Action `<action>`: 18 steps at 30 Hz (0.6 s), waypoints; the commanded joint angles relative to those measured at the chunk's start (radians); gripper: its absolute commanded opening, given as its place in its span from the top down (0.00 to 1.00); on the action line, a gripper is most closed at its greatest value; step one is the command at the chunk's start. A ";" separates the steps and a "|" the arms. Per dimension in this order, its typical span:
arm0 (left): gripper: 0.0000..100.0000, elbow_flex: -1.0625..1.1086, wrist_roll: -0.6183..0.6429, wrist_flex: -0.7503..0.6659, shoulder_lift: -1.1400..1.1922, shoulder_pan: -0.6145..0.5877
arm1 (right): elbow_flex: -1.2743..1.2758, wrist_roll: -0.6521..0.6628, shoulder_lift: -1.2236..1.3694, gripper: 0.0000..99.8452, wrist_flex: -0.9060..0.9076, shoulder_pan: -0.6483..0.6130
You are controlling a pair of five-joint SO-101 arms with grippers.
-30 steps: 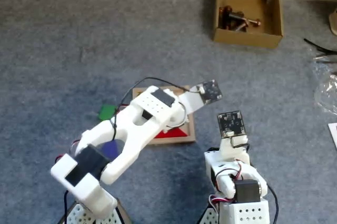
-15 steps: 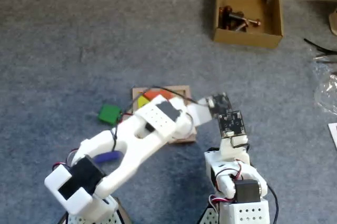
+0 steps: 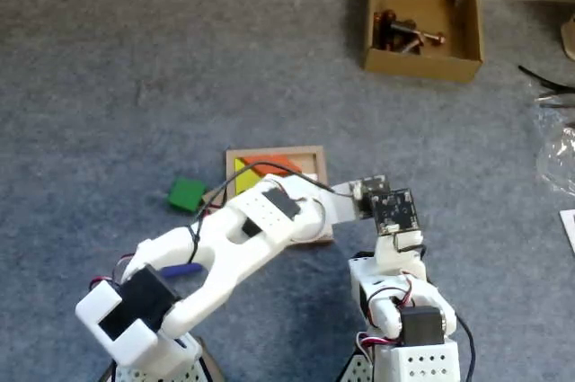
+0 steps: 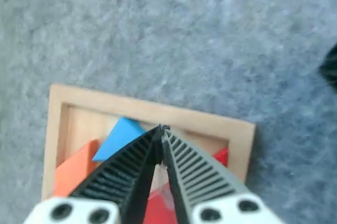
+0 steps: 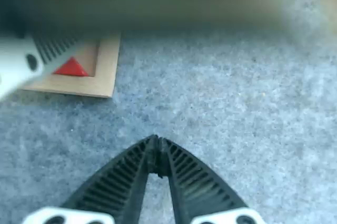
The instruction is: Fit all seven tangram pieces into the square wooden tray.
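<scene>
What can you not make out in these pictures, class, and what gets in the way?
- High view: the left arm covers the near half of the wooden tray, so its pieces cannot be counted.
- High view: the blue piece lies mostly under that arm, so its shape is unclear.
- Left wrist view: the left gripper hides the tray's middle.
- High view: the contents of the cardboard box are too small to identify.

Grey carpet (image 3: 126,67) carries the wooden tray (image 3: 274,151), green piece (image 3: 186,194), blue piece (image 3: 184,269) and cardboard box (image 3: 418,66).
</scene>
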 commanded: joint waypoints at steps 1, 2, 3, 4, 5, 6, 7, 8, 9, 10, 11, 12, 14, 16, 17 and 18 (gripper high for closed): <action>0.99 -0.008 0.000 -0.017 -0.048 -0.018 | 0.117 -0.008 -0.008 0.99 -0.018 -0.010; 0.99 -0.008 0.000 -0.017 -0.048 -0.019 | 0.117 -0.008 -0.008 0.99 -0.018 -0.010; 0.99 -0.008 0.000 -0.017 -0.048 -0.019 | 0.117 -0.008 -0.008 0.99 -0.018 -0.010; 0.99 -0.008 0.000 -0.017 -0.048 -0.019 | 0.117 -0.008 -0.008 0.99 -0.018 -0.010; 0.99 -0.007 0.002 -0.017 -0.048 -0.019 | 0.117 -0.008 -0.008 0.99 -0.018 -0.010; 0.99 -0.007 0.002 -0.017 -0.048 -0.019 | 0.117 -0.008 -0.008 0.99 -0.018 -0.010; 0.99 -0.007 0.002 -0.017 -0.048 -0.019 | 0.117 -0.008 -0.008 0.99 -0.018 -0.010; 0.99 -0.007 0.002 -0.017 -0.048 -0.019 | 0.117 -0.008 -0.008 0.99 -0.018 -0.010; 0.99 -0.007 0.002 -0.017 -0.048 -0.019 | 0.117 -0.008 -0.008 0.99 -0.018 -0.010; 0.99 -0.007 0.002 -0.015 -0.048 -0.019 | 0.117 -0.008 -0.008 0.99 -0.018 -0.010; 0.99 -0.007 0.002 -0.015 -0.048 -0.019 | 0.117 -0.008 -0.008 0.99 -0.018 -0.010; 0.99 -0.007 0.002 -0.015 -0.048 -0.019 | 0.117 -0.008 -0.008 0.99 -0.018 -0.010; 0.99 -0.005 0.002 -0.014 -0.047 -0.019 | 0.117 -0.008 -0.008 0.99 -0.018 -0.010; 0.99 -0.005 0.002 -0.014 -0.045 -0.025 | 0.117 -0.008 -0.008 0.99 -0.018 -0.010; 0.99 -0.005 0.002 -0.014 -0.039 -0.033 | 0.117 -0.008 -0.008 0.99 -0.018 -0.010; 0.99 -0.007 0.002 -0.014 -0.025 -0.039 | 0.117 -0.008 -0.008 0.99 -0.018 -0.010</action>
